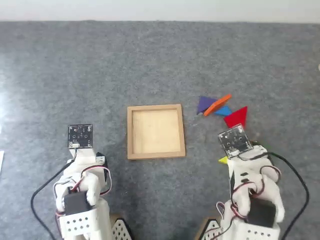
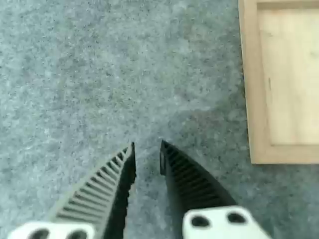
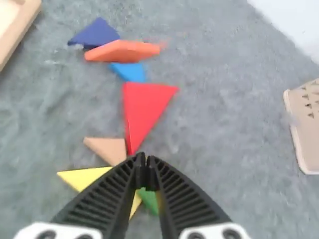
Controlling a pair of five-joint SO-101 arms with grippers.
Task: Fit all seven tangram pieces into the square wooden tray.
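Since the red triangle (image 1: pixel 238 117) lies right of centre in the high view, just beyond the right gripper (image 3: pixel 143 164), clenched empty, apex toward it, right arm nearer.

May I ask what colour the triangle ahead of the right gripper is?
The triangle is red; right wrist view best.

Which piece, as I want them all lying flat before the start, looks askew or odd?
The orange piece looks askew: it seems to lie across the dark blue triangle and the light blue piece rather than flat on the mat. Nothing else stands out.
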